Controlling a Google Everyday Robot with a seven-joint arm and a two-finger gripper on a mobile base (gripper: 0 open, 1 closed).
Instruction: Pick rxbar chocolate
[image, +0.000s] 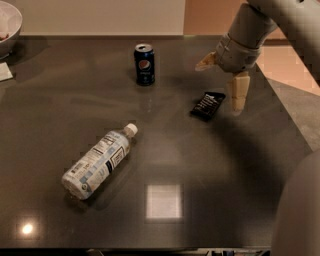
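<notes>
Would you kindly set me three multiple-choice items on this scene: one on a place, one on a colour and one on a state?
1. Nearest the gripper lies: A the can, B the bottle, C the rxbar.
2. The can is: A red, B blue, C green.
3. The bottle is: A upright, B on its side, C in the gripper.

Answers:
1 C: the rxbar lies right beside the open gripper, which hangs over the far right of the table.
2 B: its body is blue.
3 B: it lies flat on the table, far from the gripper.
</notes>
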